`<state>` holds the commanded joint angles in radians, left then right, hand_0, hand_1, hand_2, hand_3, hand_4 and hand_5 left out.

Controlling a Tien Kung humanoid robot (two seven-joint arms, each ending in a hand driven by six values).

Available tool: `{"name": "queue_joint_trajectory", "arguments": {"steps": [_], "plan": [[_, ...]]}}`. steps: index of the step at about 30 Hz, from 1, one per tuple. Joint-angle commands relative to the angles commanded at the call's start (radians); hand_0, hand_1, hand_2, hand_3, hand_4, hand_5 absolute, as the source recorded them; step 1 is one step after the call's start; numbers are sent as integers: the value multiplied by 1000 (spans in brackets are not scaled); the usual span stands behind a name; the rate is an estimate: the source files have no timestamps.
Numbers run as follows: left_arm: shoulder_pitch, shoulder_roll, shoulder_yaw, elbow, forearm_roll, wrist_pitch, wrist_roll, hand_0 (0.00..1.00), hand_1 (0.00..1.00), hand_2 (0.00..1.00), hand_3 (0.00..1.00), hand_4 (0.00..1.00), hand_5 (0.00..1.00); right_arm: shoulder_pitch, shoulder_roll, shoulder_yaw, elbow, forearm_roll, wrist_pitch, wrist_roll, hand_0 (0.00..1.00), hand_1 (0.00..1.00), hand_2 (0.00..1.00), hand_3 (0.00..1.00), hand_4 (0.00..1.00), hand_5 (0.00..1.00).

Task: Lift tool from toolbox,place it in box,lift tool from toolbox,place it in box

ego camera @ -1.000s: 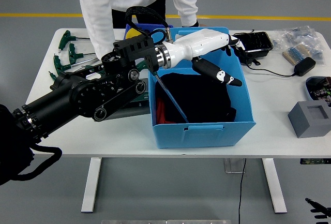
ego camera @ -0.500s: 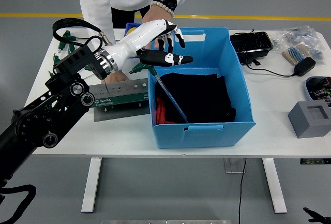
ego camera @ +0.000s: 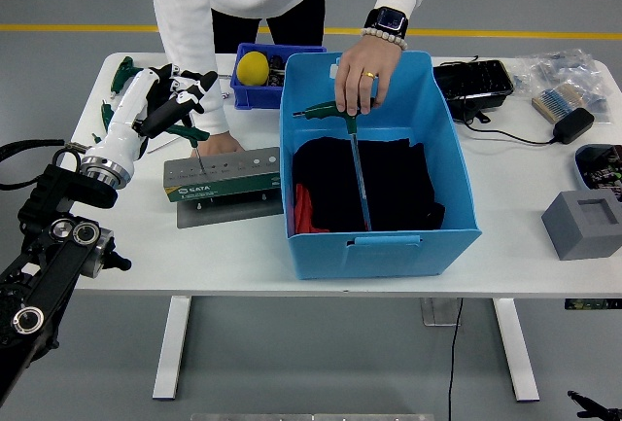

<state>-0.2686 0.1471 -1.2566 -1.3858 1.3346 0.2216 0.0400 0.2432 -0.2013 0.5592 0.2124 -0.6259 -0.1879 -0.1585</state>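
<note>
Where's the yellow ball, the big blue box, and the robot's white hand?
yellow ball (ego camera: 253,67), head view, middle of its top.
big blue box (ego camera: 389,251), head view, front wall.
left hand (ego camera: 155,100), head view, back of the white palm.

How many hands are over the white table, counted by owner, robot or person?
White five-fingered robot hand: 1
Person's hands: 2, one on the green-handled tool in the light blue plastic box, one by the grey toolbox
Total: 3

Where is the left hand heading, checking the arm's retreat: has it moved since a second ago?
Yes. The left hand has swung left, from over the blue box to above the green-handled tools.
</note>
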Motion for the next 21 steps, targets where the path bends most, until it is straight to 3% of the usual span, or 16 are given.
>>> {"name": "queue_joint_trajectory", "arguments": {"steps": [5, 8, 12, 13, 21], "plan": [[84, -21, 53, 1, -208, 161, -115, 205, 242, 409, 641, 863, 693, 3, -1, -8, 0, 16, -2, 4, 624, 596, 659, 546, 787, 651], [127, -40, 64, 9, -331, 219, -191, 218, 252, 435, 674, 873, 703, 4, 0, -9, -1, 18, -2, 4, 624, 596, 659, 546, 787, 651], [159, -49, 83, 19, -500, 239, -260, 218, 252, 435, 674, 873, 703, 4, 0, -6, -1, 13, -2, 4, 624, 596, 659, 546, 787, 651], [161, -48, 85, 21, -545, 238, -263, 216, 252, 455, 717, 864, 703, 4, 0, -6, -1, 12, -2, 4, 623, 597, 659, 546, 787, 651], [131, -39, 138, 67, -883, 185, -227, 217, 258, 478, 764, 828, 691, 3, 1, 1, -1, -3, 1, 0, 623, 598, 661, 546, 785, 651]]}}
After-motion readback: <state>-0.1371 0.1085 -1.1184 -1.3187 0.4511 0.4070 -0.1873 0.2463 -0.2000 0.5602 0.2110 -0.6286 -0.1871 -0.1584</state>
